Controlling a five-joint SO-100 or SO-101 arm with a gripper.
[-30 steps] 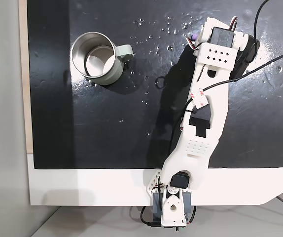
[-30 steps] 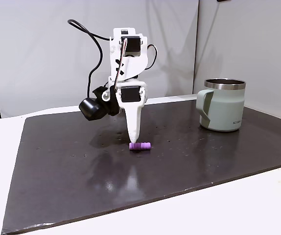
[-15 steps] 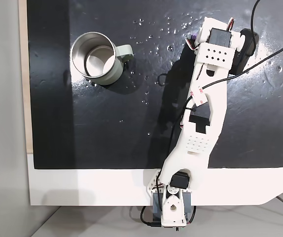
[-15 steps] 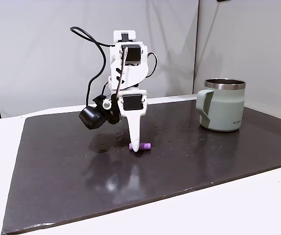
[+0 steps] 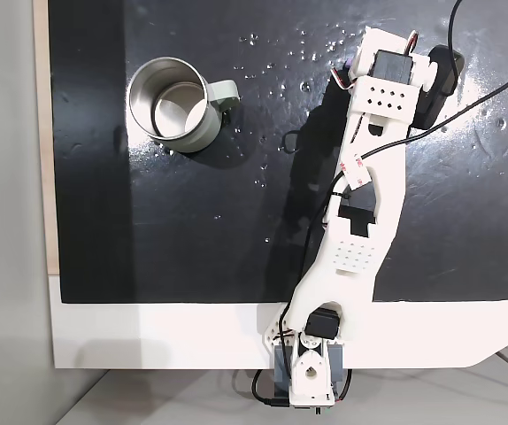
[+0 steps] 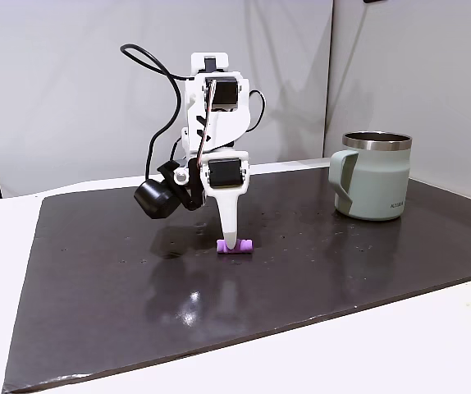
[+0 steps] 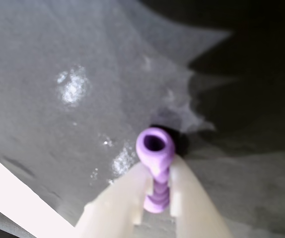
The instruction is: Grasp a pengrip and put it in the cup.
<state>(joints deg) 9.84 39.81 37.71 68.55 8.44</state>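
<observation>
The purple pengrip (image 7: 155, 144) lies on the black mat, seen end-on in the wrist view with its ribbed body between my two white fingers (image 7: 125, 191). My gripper (image 7: 158, 171) is shut on it, pads pressing both sides. In a fixed view from the side, the gripper (image 6: 230, 240) points straight down with its tip on the pengrip (image 6: 244, 245), which still touches the mat. From above, the gripper (image 5: 350, 71) sits at the mat's upper right, with a sliver of pengrip (image 5: 346, 67) showing. The sage-green cup (image 6: 375, 185) stands upright to the right, and upper left from above (image 5: 210, 126).
A black mat (image 5: 192, 221) covers the white table (image 5: 148, 336). A black camera (image 6: 155, 199) on a cable hangs beside the wrist. The arm's base (image 5: 309, 376) sits at the bottom edge. The open mat between gripper and cup bears small specks.
The gripper tip has shifted slightly along the pengrip and closed on it. The wrist tilted, swinging the black camera lower and outward. The cup stayed put.
</observation>
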